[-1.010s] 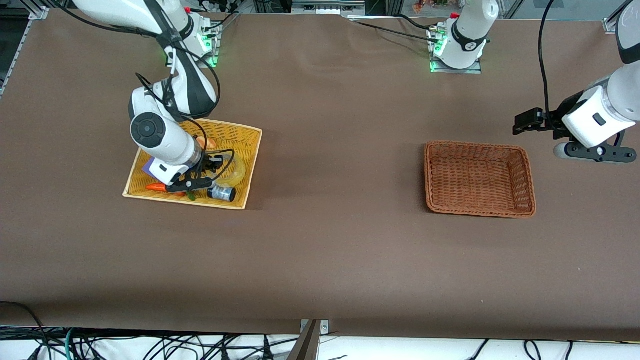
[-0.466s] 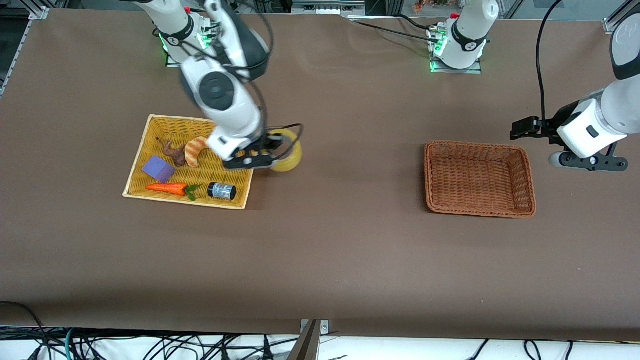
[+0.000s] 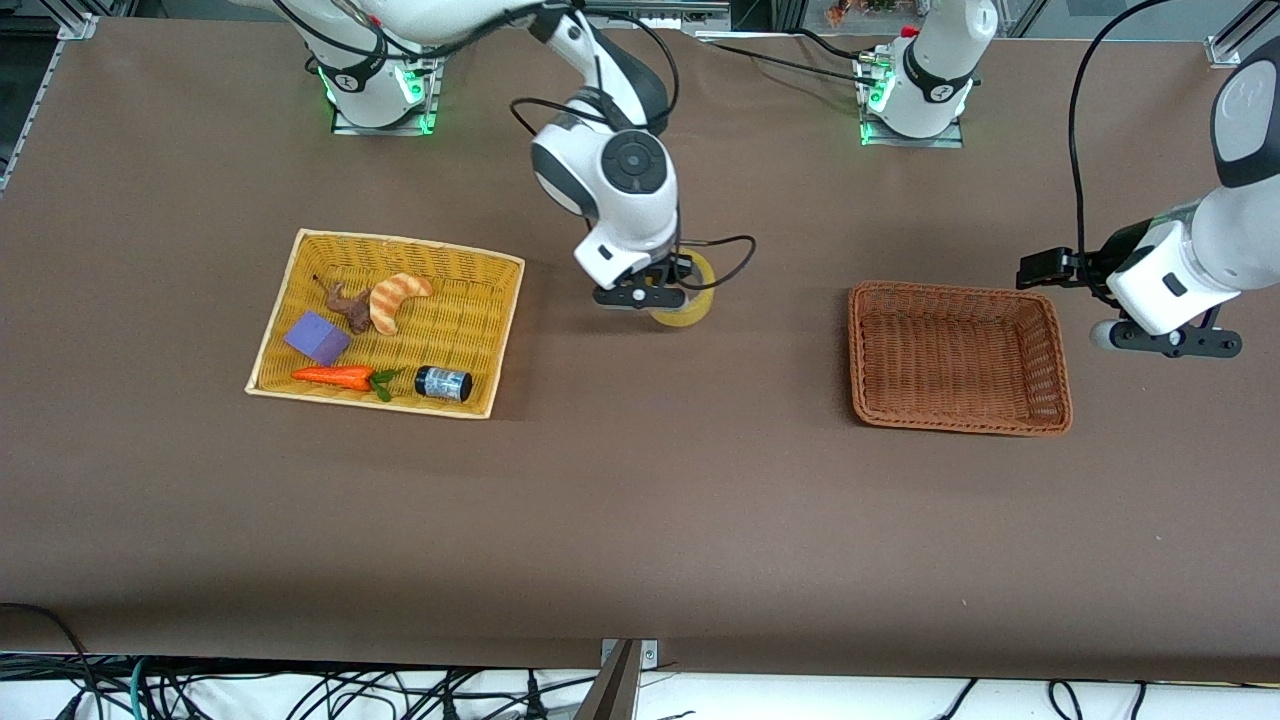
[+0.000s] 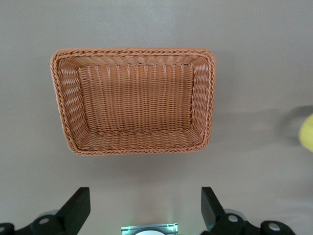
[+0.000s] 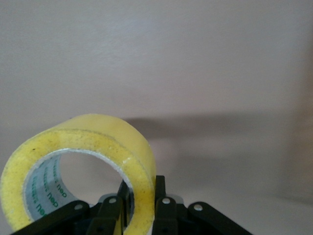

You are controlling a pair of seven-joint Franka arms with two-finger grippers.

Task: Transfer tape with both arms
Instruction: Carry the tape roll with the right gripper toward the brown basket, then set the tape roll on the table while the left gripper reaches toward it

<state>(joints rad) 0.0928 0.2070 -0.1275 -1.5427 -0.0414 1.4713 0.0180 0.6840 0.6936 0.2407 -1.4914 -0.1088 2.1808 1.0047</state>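
The tape (image 3: 688, 304) is a yellowish translucent ring held in the air over the bare table between the two baskets. My right gripper (image 3: 672, 288) is shut on its wall; in the right wrist view the tape (image 5: 83, 161) stands on edge with one finger inside the hole and one outside, gripper (image 5: 142, 196). My left gripper (image 3: 1040, 268) is open and empty, up in the air beside the brown basket (image 3: 958, 356) at the left arm's end. In the left wrist view the left gripper (image 4: 145, 205) looks down on that basket (image 4: 133, 100), which is empty.
A yellow wicker basket (image 3: 500, 330) at the right arm's end holds a croissant (image 3: 396, 298), a purple block (image 3: 316, 337), a carrot (image 3: 335, 376), a brown lump (image 3: 346, 304) and a small black cylinder (image 3: 443, 382). Brown tabletop surrounds both baskets.
My right gripper lifted the tape out of the yellow basket and carried it toward the table's middle. My left arm shifted slightly lower beside the brown basket.
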